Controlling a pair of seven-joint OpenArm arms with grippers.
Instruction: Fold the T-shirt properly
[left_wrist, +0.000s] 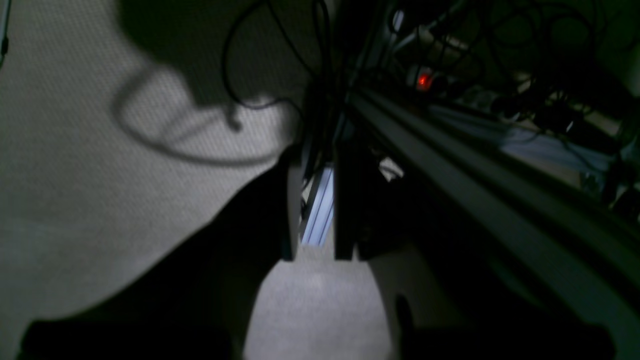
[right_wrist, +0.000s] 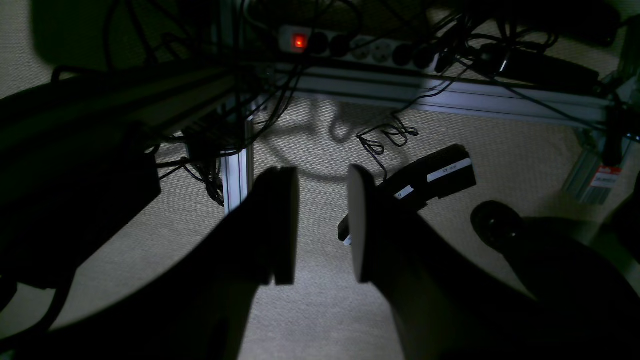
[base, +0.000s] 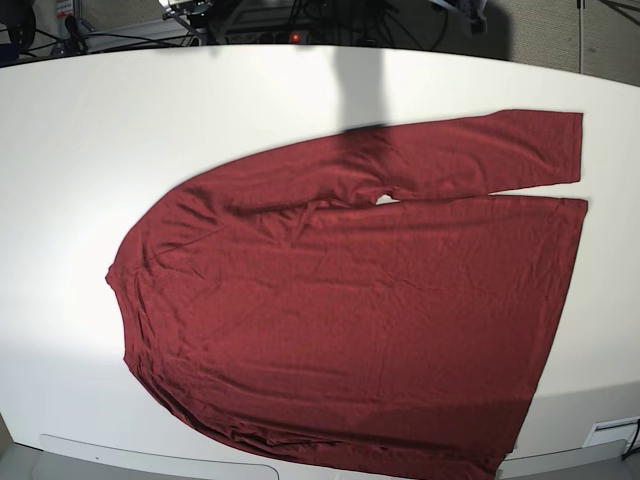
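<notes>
The T-shirt (base: 350, 320) lies spread flat on the white table (base: 150, 110), filling most of its middle and right side, with the neck end toward the left edge of the base view and the hem toward the right. One long sleeve (base: 470, 150) is laid across the upper part of the shirt, running to the right, its cuff near the table's right edge. The cloth is lightly wrinkled, and its lower edge reaches close to the near rim of the table. Only small parts of both arms show at the top edge of the base view. The left gripper (left_wrist: 315, 210) hangs over pale carpet (left_wrist: 75, 200), away from the shirt; its two dark fingers stand a narrow gap apart with nothing between them. Beside it runs a metal frame rail (left_wrist: 475, 180), with cables above. The right gripper (right_wrist: 322, 225) also points at the carpet, its fingers parted somewhat wider and holding nothing. Beyond it are a power strip (right_wrist: 360, 47) with a red light, tangled cables and a small black box (right_wrist: 430, 177).
</notes>
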